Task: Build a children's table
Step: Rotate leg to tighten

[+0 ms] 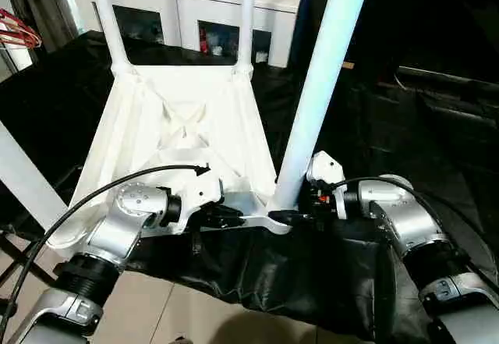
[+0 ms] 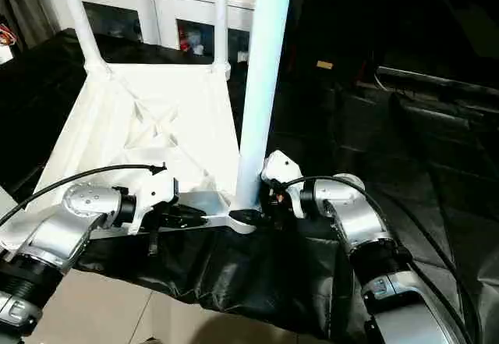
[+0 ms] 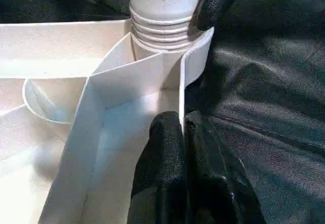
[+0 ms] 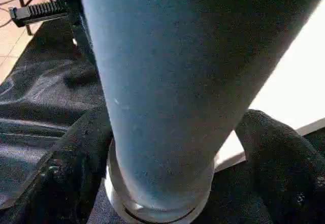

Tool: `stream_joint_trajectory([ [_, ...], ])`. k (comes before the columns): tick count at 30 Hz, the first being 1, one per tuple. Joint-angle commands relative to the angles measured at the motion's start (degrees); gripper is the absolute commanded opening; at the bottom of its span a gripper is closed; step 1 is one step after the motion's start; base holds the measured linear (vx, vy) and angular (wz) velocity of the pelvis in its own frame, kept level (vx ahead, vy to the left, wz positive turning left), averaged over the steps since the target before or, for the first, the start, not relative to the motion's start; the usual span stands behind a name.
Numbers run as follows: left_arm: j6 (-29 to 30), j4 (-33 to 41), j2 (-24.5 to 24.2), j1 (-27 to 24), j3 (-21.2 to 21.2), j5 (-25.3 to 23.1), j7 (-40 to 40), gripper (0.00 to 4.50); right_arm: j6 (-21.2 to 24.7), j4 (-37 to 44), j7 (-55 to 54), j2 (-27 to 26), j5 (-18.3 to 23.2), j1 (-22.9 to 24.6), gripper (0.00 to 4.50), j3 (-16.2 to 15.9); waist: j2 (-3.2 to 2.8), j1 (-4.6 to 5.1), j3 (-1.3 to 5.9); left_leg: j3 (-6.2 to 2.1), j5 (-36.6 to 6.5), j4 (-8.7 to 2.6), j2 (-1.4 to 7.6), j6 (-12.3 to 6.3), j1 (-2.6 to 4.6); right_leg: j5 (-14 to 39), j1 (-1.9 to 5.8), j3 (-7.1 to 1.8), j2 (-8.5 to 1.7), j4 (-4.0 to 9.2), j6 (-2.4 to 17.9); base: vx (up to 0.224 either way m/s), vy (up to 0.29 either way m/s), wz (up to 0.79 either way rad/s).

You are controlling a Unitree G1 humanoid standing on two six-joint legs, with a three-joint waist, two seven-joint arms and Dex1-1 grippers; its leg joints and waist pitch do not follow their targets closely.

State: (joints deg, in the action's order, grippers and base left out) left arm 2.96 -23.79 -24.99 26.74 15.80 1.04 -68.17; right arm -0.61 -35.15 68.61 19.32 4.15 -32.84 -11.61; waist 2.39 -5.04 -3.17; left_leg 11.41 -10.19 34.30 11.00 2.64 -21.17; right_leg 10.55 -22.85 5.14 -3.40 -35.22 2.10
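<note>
The children's table lies upside down on black cloth, its white ribbed underside [image 1: 179, 118] facing up. Two white legs [image 1: 107, 24] [image 1: 246, 16] stand in the far corner sockets. A third leg [image 1: 320, 71] rises from the near right socket, and a fourth [image 1: 23, 176] crosses the left edge. My left gripper [image 1: 234, 218] is shut on the thin near rim wall of the tabletop [image 3: 127, 97], close to that near right socket. My right gripper [image 1: 292, 218] is open, with a black finger [image 4: 274, 153] on either side of the third leg's base [image 4: 167, 132].
Black cloth [image 1: 312, 281] covers the work surface and hangs over its near edge above a tiled floor [image 1: 195, 320]. A white glass-doored cabinet [image 1: 187, 8] stands behind the table. A red object [image 1: 15, 30] shows at the far left.
</note>
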Motion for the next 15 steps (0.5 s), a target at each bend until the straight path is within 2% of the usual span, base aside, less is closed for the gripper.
stream_joint_trajectory([
  [1, -1.8, 1.0, 1.0, 0.8, 0.5, 1.8, -1.1, 0.0, -0.6, -0.3, 1.1, 0.4, 0.2, -1.0, 3.81, 0.1, 0.07, 0.1, 3.71, -1.42, -10.9, -3.75, 3.1, -1.97, 1.03, 15.1, 2.67, -3.73, -5.55, 4.49, 9.5, 0.0, 0.0, 0.0],
  [2, -1.9, 0.9, 1.0, 0.8, 0.5, 1.8, -1.1, 0.0, -0.8, -0.3, 1.3, 0.5, 0.2, -0.9, 3.63, -0.1, 0.05, 0.07, 3.73, -1.43, -10.9, -3.75, 3.11, -1.94, 1.07, 15.4, 2.65, -3.72, -5.56, 4.53, 9.3, 0.0, 0.0, 0.0],
  [5, -2.1, 0.5, 0.9, 0.9, 0.4, 1.6, -1.3, 0.0, -1.4, -0.4, 2.2, 0.8, 0.4, -0.7, 3.51, -0.6, 0.08, 0.12, 3.71, -1.48, -10.9, -3.8, 3.15, -1.9, 1.01, 15.5, 2.66, -3.7, -5.52, 4.49, 9.3, 0.0, 0.0, 0.0],
  [7, -2.2, 0.4, 0.9, 0.8, 0.3, 1.6, -1.3, 0.0, -1.5, -0.4, 2.5, 0.9, 0.3, -0.7, 3.22, -0.8, 0.12, 0.09, 3.76, -1.44, -10.8, -3.73, 3.11, -1.98, 1.03, 15.5, 2.66, -3.72, -5.56, 4.51, 9.2, 0.0, 0.0, 0.0],
  [15, -2.2, 1.1, 0.5, 0.0, -0.2, 1.3, -0.2, 0.0, -1.4, -0.2, 3.5, 1.0, -0.5, 0.3, 2.66, -1.6, 0.16, 0.06, 3.72, -1.44, -10.9, -3.74, 3.12, -2.02, 1.1, 16.0, 2.57, -3.7, -5.51, 4.56, 9.2, 0.0, 0.0, 0.0],
])
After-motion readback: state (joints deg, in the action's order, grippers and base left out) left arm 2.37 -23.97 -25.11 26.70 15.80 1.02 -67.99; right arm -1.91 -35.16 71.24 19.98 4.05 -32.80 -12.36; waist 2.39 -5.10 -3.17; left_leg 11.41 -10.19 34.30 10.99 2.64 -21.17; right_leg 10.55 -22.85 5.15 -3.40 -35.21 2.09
